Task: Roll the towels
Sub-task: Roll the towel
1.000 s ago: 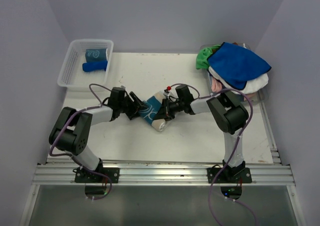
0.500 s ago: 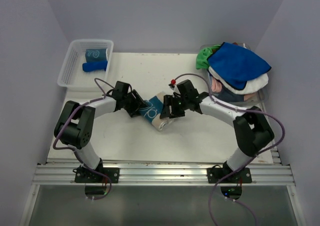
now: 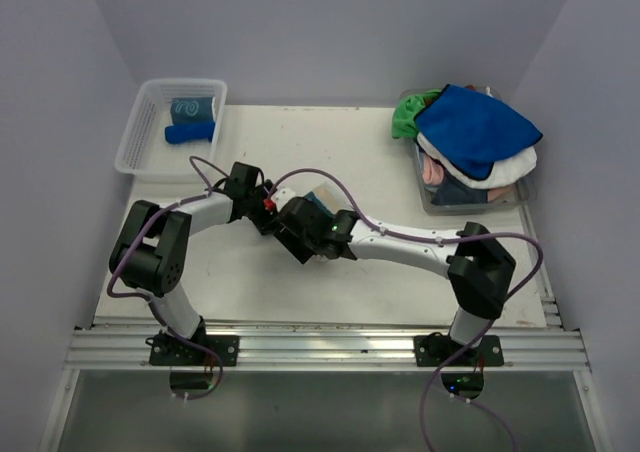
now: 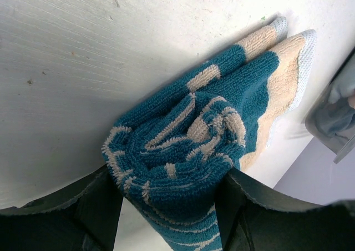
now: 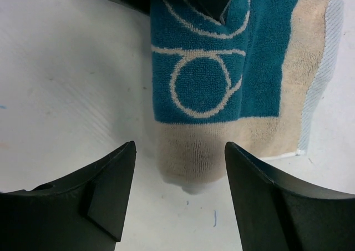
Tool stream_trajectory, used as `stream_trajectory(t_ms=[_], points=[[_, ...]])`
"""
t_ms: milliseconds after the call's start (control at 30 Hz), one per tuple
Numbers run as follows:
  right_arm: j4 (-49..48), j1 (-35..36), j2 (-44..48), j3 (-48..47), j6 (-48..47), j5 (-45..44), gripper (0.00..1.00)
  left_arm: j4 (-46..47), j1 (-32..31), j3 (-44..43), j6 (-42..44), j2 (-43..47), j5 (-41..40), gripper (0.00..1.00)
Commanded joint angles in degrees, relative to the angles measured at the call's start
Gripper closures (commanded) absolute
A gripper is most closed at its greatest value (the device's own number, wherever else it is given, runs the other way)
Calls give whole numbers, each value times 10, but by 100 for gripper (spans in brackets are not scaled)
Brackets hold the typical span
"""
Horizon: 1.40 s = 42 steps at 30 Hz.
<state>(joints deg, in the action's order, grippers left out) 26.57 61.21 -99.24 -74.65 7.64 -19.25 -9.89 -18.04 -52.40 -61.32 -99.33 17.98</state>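
Teal-and-beige towel (image 4: 211, 112): only partly rolled, with a flat flap still spread out beside the roll, lying on the white tabletop (image 3: 400, 152) left of centre, between the two arms. In the overhead view most of it is hidden under the right arm's wrist.

Left gripper (image 4: 166, 206): jaws clamped on one end of the roll, one finger pressed against each side of the spiral (the cloth bulges between them). The roll's far end, with the beige border, rests on the tabletop.

Right gripper (image 5: 180, 151): jaws spread wide, holding nothing. They hang over the roll's beige end, one finger to each side with a gap on both (height above the cloth cannot be told). The left gripper's dark fingers show at the top edge of the right wrist view, on the opposite end of the roll.

Mesh basket (image 3: 140, 142), far-left corner of the tabletop: two rolls inside, a teal roll (image 3: 192, 106) behind a royal blue roll (image 3: 190, 132), just beside each other.

Far-right corner: clear bin (image 3: 445, 200) heaped with loose towels. Blue towel (image 3: 475, 127) on top, green towel (image 3: 408, 117) at the left, white towel (image 3: 505, 172) and pink towel (image 3: 432, 172) beneath. Well apart from both grippers.
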Motion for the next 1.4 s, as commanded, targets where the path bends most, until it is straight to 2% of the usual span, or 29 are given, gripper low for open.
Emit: stream_trajectory(t_ms=[0, 200, 300, 333, 400, 433, 500, 533, 633, 700, 800, 967, 1167, 1367], points=[[-2, 14, -37, -25, -61, -89, 31, -40, -3, 2, 21, -11, -19, 37], [-27, 17, -96, -24, -72, -108, 29, -39, -3, 2, 20, -13, -15, 37], [-32, 18, -124, -22, -73, -110, 34, -38, -3, 5, 17, -10, -15, 37], [-42, 16, -127, -19, -72, -105, 43, -21, -3, 11, 14, -10, -3, 36], [-47, 11, -134, -18, -64, -73, 51, 8, -2, 32, 0, -1, 16, 33], [-45, 7, -135, -20, -58, -60, 59, 15, -2, 34, 0, 0, 25, 29], [-51, -6, -125, -16, -39, -18, 67, 20, -2, 38, 4, 10, 28, 20], [-61, -13, -117, -12, -33, -1, 74, 22, -2, 40, 7, 14, 29, 18], [-82, -45, -87, 6, -4, 81, 84, 25, 6, 53, 13, 54, 30, 13], [-91, -78, -73, 21, 21, 160, 85, 26, 20, 63, 19, 71, 36, 11], [-115, -110, -54, 40, 49, 217, 86, 25, 32, 73, 25, 105, 39, 9], [-147, -143, -54, 59, 93, 345, 87, 30, 35, 80, 30, 140, 40, 0], [-217, -187, -61, 94, 169, 498, 88, 39, 35, 86, 41, 143, 49, 0], [-248, -219, -83, 116, 200, 576, 87, 59, 34, 104, 43, 134, 57, 0]])
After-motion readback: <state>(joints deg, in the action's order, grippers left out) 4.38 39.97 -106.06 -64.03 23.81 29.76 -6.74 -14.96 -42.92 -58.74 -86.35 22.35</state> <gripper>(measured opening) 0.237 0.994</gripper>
